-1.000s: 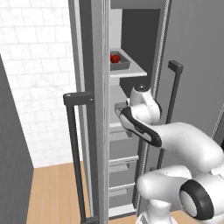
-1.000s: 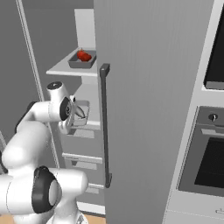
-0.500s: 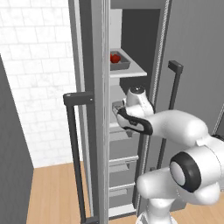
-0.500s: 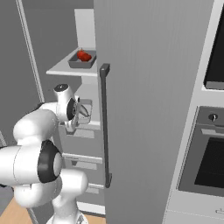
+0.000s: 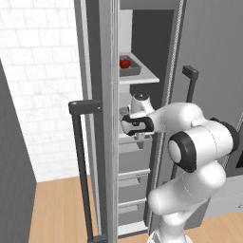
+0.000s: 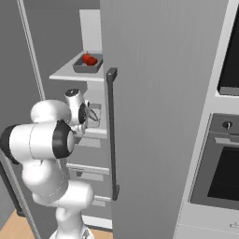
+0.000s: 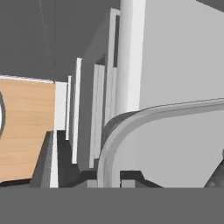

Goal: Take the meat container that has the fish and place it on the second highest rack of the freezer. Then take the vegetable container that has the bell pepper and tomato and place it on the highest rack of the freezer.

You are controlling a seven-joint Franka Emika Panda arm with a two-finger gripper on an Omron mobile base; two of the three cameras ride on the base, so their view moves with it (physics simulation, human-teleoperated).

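Note:
The freezer (image 5: 100, 57) stands open. On its highest rack (image 5: 144, 76) sits the vegetable container (image 5: 129, 67) (image 6: 87, 64), a grey tray with red pieces. One shelf lower, my gripper (image 5: 125, 123) (image 6: 91, 116) reaches into the compartment. In the hand view my gripper (image 7: 114, 177) is shut on the curved rim of the meat container (image 7: 175, 144), a grey tray. A dark piece shows at that tray's right edge. I cannot tell whether the tray rests on the second rack (image 6: 95, 133).
The freezer's left door with its dark bar handle (image 5: 78, 156) stands close beside my arm. The right door (image 6: 154, 93) and its handle (image 6: 111, 130) flank the opening. White drawers (image 5: 135, 163) lie below. A black-glass oven (image 6: 224, 172) is at the right.
My elbow and upper arm have swung forward and up. The hand has stayed at the second shelf, shifting only slightly further in. The tray of red pieces has not moved.

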